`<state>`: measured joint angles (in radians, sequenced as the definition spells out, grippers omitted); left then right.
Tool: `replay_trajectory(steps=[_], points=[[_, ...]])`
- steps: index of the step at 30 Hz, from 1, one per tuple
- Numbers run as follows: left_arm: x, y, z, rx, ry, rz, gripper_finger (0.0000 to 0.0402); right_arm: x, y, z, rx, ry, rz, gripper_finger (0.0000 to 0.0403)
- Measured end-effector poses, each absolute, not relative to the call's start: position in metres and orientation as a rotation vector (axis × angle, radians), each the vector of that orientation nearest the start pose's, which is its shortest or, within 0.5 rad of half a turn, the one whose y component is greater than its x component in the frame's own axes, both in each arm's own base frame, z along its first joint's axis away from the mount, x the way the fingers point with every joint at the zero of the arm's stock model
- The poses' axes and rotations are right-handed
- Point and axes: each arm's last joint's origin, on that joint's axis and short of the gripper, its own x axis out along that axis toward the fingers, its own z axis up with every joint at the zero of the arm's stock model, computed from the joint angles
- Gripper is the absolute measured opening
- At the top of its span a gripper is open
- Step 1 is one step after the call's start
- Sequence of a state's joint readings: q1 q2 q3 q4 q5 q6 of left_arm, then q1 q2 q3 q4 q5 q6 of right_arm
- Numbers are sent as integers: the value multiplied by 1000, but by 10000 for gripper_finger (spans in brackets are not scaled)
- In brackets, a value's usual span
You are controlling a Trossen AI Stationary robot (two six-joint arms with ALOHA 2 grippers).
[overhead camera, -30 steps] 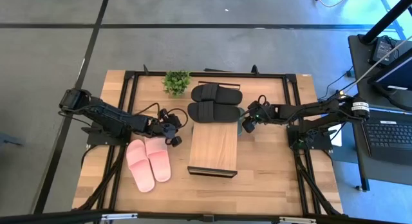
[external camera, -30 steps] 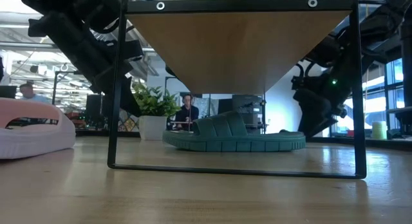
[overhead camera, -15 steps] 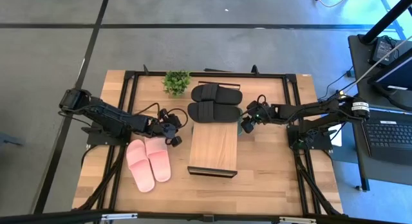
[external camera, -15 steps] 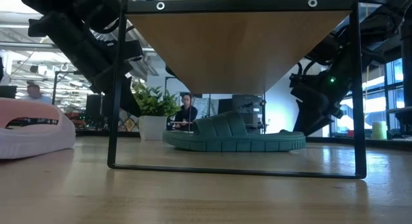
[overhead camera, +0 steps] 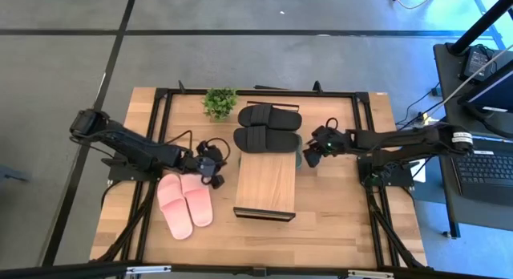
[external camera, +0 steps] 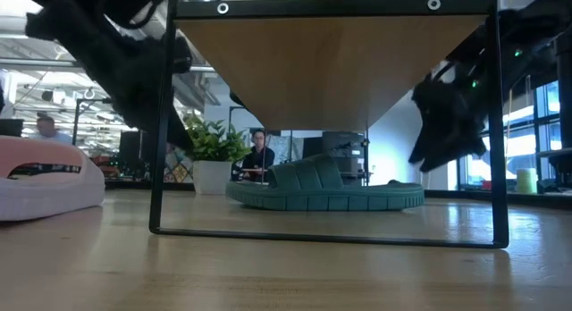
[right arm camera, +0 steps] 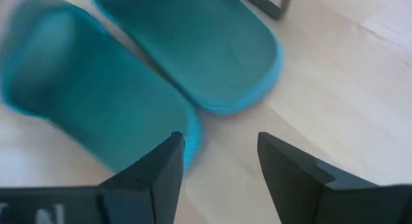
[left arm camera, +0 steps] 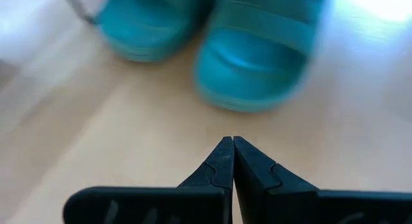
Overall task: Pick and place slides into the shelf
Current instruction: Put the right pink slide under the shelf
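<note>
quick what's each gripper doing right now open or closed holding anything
Left gripper: closed, holding nothing, beside the shelf.
Right gripper: open, empty, by the green slides.

Both arms are dark, near-black, built of slim jointed segments w/ black cables looping loose along them; the right arm [overhead camera: 401, 139] carries a pale band near its base end – and a small green light by the wrist. The left arm [overhead camera: 132, 147] has a chunky rounded base joint. Left gripper [left arm camera: 232, 150] fingers are matte black wedges w/ stepped notches on the inner faces – right gripper [right arm camera: 219, 163] fingers are the same black, broad and angular.
</note>
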<state>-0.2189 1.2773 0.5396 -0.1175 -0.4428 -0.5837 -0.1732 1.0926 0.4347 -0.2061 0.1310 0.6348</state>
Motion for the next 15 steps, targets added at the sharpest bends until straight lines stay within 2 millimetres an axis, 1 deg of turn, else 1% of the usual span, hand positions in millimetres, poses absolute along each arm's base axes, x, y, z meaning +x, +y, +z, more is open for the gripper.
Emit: replay_trajectory(steps=[5,9,11,15], points=[[221,-60,166,-303,747,257,4,183,-30,177,635,671,-477,199],[217,-80,169,-298,733,151,4,181,-25,184,641,643,-426,199],[213,-87,172,-310,725,121,4,180,-24,186,639,634,-417,199],[209,-95,179,-346,707,103,4,180,-24,186,638,633,-416,199]])
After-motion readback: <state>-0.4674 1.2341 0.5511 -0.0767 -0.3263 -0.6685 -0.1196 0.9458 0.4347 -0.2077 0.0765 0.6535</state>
